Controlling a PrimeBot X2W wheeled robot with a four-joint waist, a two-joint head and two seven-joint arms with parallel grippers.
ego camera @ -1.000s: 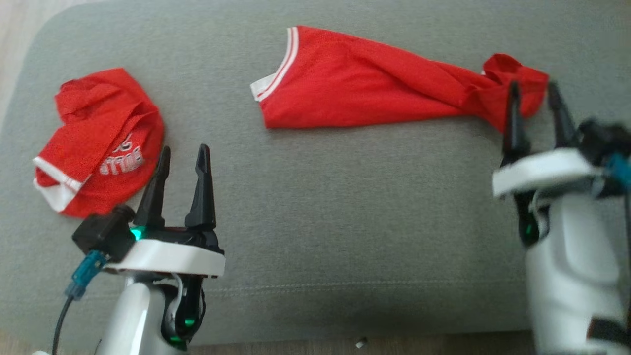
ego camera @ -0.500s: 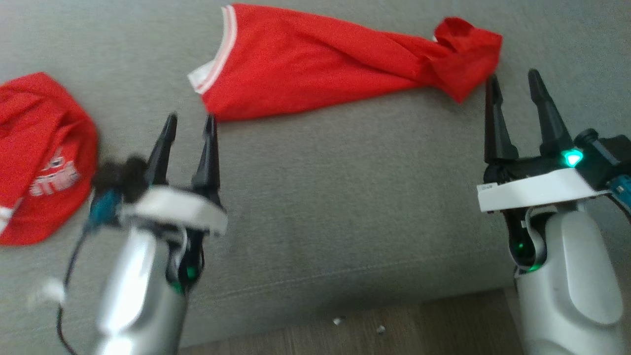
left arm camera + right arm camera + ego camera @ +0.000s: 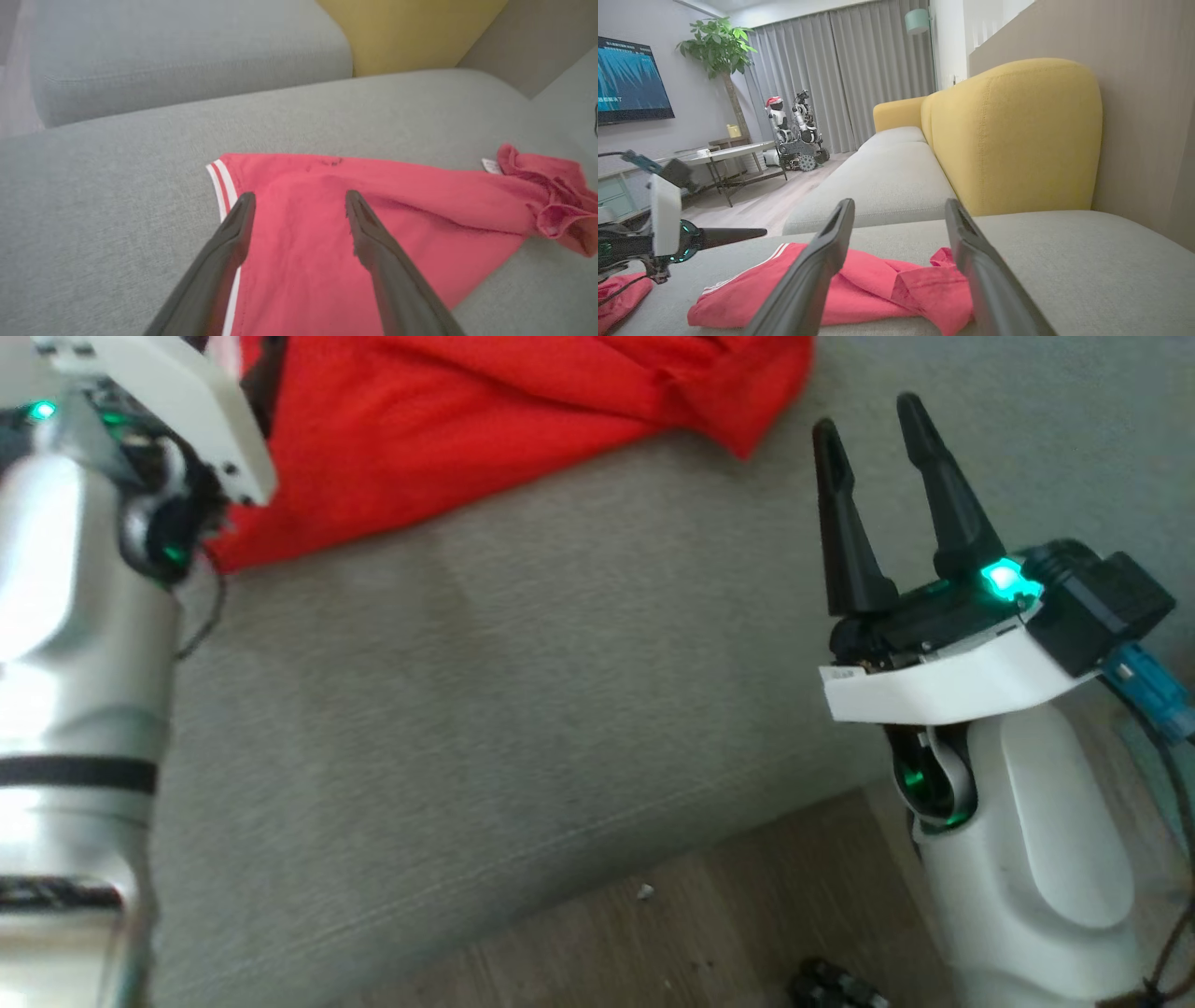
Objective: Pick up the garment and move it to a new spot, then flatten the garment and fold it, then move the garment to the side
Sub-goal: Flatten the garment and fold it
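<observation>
- Head view: long red knit garment with a white-striped hem (image 3: 523, 420) lies along the top, on the grey fabric sofa seat (image 3: 485, 691).
- The right gripper (image 3: 868, 415) has its fingers spread wide with nothing between them. It sits just beside the garment's bunched end, and I see no contact. A green light (image 3: 1004, 577) is lit on its base.
- The left arm's pale forearm (image 3: 75, 644) is at upper left, with its wrist over the garment's near edge. A wood floor strip (image 3: 747, 896) shows below the seat front.
- Left wrist view: the left gripper (image 3: 300, 196) is spread wide over the garment's striped end and is empty. I can't tell if the tips touch the cloth.
- A small white tag (image 3: 490, 165) sits at the bunched end, and I can't read its print. A dark mark on the cloth near the far edge isn't legible either.
- A yellow upholstered backrest (image 3: 406, 32) is behind.
- Right wrist view: the garment lies across the seat beyond the right fingers, with the left gripper coming in from the left.
- A wall TV (image 3: 630, 79) shows on-screen text too small for me to read.
</observation>
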